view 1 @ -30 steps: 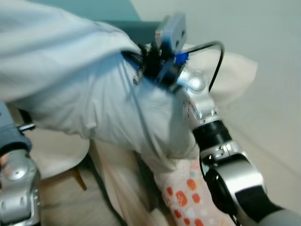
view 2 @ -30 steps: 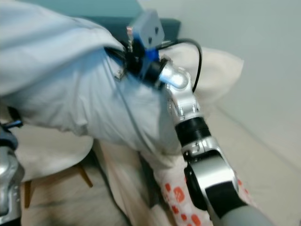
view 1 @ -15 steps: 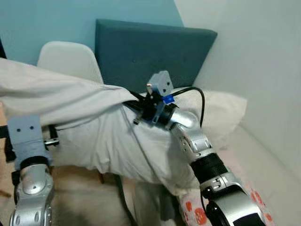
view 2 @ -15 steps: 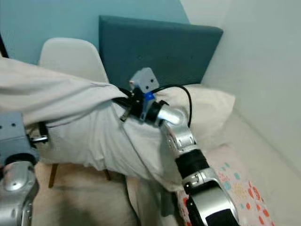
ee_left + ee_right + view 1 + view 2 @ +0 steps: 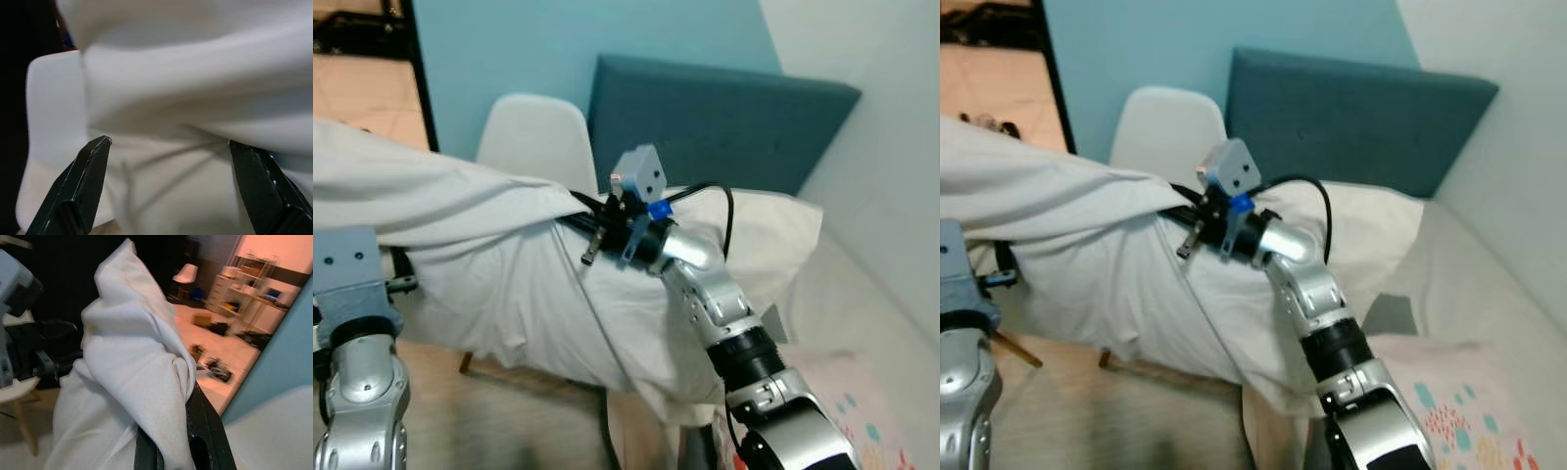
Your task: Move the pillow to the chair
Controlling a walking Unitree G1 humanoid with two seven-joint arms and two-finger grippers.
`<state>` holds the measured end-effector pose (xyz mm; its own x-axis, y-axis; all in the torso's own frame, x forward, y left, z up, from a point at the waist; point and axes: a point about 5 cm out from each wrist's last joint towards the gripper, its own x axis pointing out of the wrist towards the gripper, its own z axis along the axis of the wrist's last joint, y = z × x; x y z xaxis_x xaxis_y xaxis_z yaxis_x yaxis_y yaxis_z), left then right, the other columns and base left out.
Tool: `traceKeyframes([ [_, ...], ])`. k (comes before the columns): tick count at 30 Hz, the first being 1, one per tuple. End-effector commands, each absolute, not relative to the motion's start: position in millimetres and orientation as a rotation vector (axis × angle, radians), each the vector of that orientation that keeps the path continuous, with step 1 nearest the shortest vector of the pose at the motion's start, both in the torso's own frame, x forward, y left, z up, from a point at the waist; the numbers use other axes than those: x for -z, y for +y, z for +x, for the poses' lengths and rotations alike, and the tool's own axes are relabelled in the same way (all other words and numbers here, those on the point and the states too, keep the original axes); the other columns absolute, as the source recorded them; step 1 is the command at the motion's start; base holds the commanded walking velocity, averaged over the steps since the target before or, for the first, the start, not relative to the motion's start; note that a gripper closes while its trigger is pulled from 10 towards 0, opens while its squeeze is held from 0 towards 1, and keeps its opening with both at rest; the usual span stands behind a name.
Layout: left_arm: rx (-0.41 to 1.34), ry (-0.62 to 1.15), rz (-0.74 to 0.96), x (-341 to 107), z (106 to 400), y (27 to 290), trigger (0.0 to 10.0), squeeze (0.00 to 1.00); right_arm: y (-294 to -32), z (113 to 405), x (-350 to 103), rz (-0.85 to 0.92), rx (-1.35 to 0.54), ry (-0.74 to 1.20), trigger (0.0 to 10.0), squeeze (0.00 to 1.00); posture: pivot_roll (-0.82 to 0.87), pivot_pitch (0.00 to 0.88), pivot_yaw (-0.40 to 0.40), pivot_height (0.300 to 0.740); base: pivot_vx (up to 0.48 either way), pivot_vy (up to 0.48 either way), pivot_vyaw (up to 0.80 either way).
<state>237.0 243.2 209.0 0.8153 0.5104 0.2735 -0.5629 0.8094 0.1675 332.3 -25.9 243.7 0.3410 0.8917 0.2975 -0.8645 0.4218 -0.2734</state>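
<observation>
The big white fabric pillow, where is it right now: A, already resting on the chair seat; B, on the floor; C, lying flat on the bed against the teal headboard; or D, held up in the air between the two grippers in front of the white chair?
D: the big white fabric pillow hangs between the right gripper, shut on its cloth, and the left gripper, before the white chair.

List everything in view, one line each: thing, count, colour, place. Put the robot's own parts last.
pillow: one, white, held up between both arms in front of the chair.
chair: one, white, behind the held pillow, by the blue wall.
headboard: one, dark teal, against the wall.
second pillow: one, cream, on the bed below the headboard.
patterned bedding: one, pale with orange spots, lower right.
left gripper: fingers apart against the pillow.
right gripper: pinching a fold of pillow fabric.
</observation>
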Motion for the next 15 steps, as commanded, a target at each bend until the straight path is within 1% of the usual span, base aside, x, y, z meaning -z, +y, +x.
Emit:
traceKeyframes([
  [1, -0.55, -0.206, 0.246, -205.6, 237.6, 236.4, 10.0, 0.0, -24.0, 325.8, -260.9, -0.043, -1.158, -0.524, 0.0, 0.04, 0.09, 0.0, -0.199, 0.74, 0.371, 0.0, 0.76],
  [11, -0.526, -0.189, 0.238, -203.2, 238.3, 232.3, 10.0, 0.0, -19.3, 322.1, -255.4, -0.054, -1.165, -0.497, 0.0, 0.03, 0.09, 0.0, -0.196, 0.74, 0.438, 0.0, 0.74],
  [13, -0.524, -0.188, 0.235, -203.5, 238.8, 232.2, 10.0, 0.0, -18.6, 322.8, -255.8, -0.057, -1.156, -0.489, 0.0, 0.02, 0.09, 0.0, -0.197, 0.74, 0.48, 0.0, 0.0],
  [14, -0.524, -0.187, 0.236, -203.6, 239.2, 232.1, 10.0, 0.0, -18.3, 322.9, -256.0, -0.054, -1.157, -0.483, 0.3, 0.0, 0.09, 0.0, -0.196, 0.74, 0.48, 0.0, 0.0],
  [15, -0.523, -0.187, 0.236, -203.7, 239.5, 232.1, 10.0, 0.0, -18.1, 322.9, -256.2, -0.051, -1.158, -0.479, 0.3, 0.0, 0.09, 0.0, -0.196, 0.74, 0.48, 0.0, 0.0],
])
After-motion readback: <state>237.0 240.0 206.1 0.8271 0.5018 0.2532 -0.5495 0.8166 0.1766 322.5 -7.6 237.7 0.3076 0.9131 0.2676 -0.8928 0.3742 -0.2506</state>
